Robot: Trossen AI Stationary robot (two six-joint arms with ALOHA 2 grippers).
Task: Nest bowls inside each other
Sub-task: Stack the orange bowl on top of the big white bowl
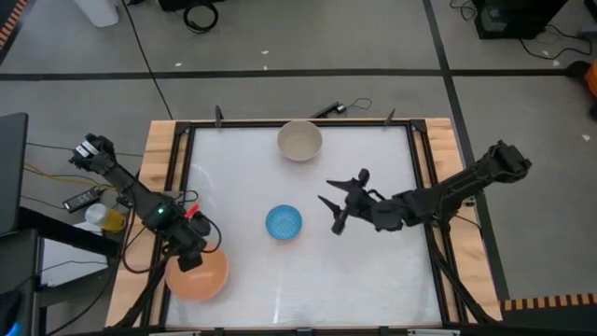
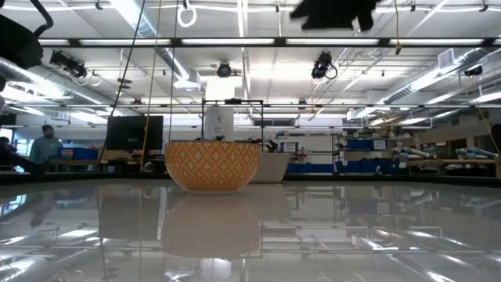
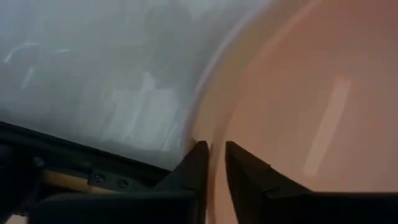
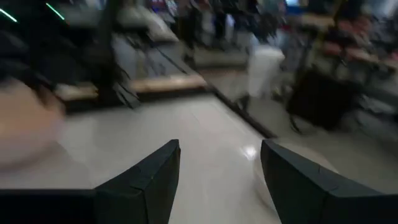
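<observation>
The peach-orange bowl (image 1: 198, 277) stands at the table's near left corner, and my left gripper (image 1: 191, 254) points down over its far rim, shut on it. The small blue bowl (image 1: 284, 222) sits on its base mid-table; in the low view it shows a patterned wall (image 2: 211, 164). The beige-cream bowl (image 1: 299, 140) stands by the far edge, behind it in the low view (image 2: 272, 167). To the right of the blue bowl, my right gripper (image 1: 328, 215) hangs open above the table, nearly level and pointing left, with nothing between its fingers (image 4: 155, 180). My left gripper has the peach-orange bowl's rim (image 3: 214, 134) between its two fingers, one finger (image 3: 198, 163) outside the wall and one (image 3: 242, 168) inside the hollow. The fingers come from above, pointing down. The bowl sits upright on the table.
A wooden frame with black rails (image 1: 168, 159) borders the glossy white tabletop (image 1: 373, 280). Cables and small items (image 1: 93, 201) lie off the left edge. A person (image 2: 47, 147) stands far back in the room.
</observation>
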